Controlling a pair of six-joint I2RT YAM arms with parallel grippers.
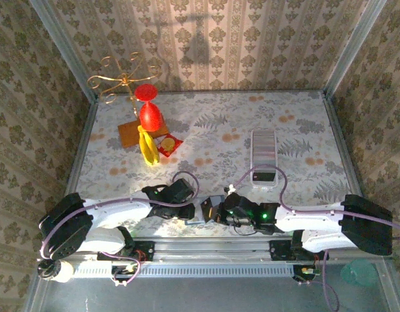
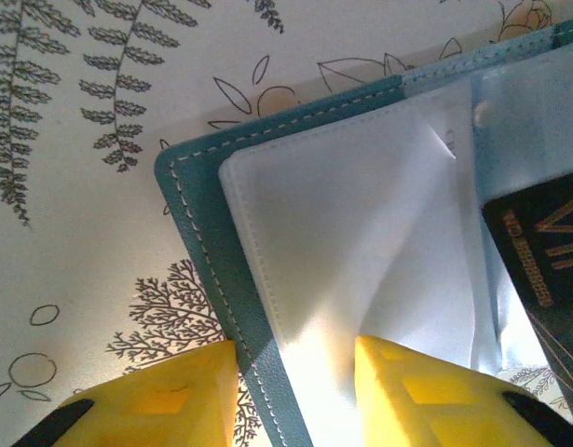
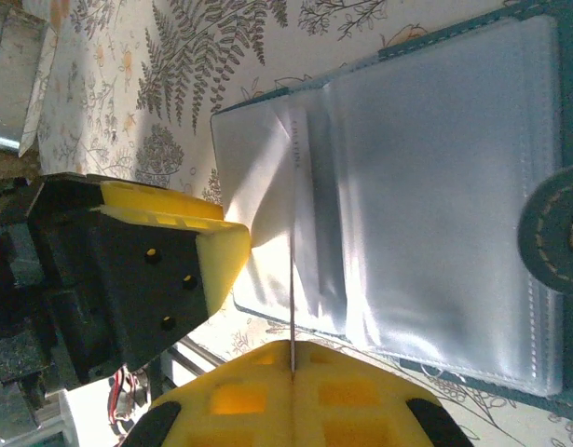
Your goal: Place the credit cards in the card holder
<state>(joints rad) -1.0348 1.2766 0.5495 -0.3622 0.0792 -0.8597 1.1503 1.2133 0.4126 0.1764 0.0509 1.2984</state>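
The card holder (image 2: 197,233) lies open on the patterned tablecloth, a teal cover with clear plastic sleeves (image 3: 435,186) and a round snap tab (image 3: 556,233). My left gripper (image 2: 295,391) is open, its yellow fingers straddling the holder's stitched edge and one sleeve, which bulges upward. My right gripper (image 3: 293,349) is shut on a thin credit card (image 3: 293,279), seen edge-on and pointing at the sleeves. In the left wrist view this dark card (image 2: 547,270) has gold lettering and sits at the sleeve's right side. From above, both grippers (image 1: 190,211) (image 1: 216,209) meet near the table's front edge.
At the back left stand a red goblet (image 1: 149,110), a banana (image 1: 147,146), a gold wire stand (image 1: 118,81) and a small red packet (image 1: 168,144). A pale oblong tray (image 1: 263,156) lies right of centre. Wallpapered walls enclose the table.
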